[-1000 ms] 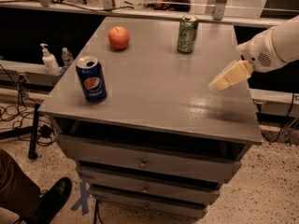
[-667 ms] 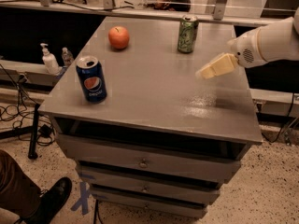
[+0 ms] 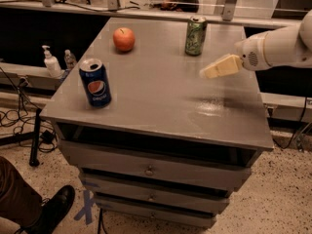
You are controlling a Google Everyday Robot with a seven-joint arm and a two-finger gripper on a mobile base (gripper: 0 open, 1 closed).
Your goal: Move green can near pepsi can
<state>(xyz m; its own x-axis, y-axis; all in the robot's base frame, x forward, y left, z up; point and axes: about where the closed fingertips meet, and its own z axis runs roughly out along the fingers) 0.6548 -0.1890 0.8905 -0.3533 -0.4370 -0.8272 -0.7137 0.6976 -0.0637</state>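
The green can (image 3: 195, 35) stands upright at the back of the grey cabinet top (image 3: 161, 96), right of centre. The pepsi can (image 3: 95, 82) stands upright near the front left corner. My gripper (image 3: 209, 71) comes in from the right on a white arm (image 3: 278, 45). It hovers above the top, to the right of the green can and a little nearer the camera, apart from it. It holds nothing that I can see.
A red apple (image 3: 124, 39) sits at the back left of the top. Drawers (image 3: 151, 169) are below the top. Two bottles (image 3: 51, 62) stand on a ledge at left. A person's shoe (image 3: 51, 211) is on the floor at lower left.
My gripper has moved left and towards the back of the cabinet top, closer to the green can. The cans and apple have not moved.
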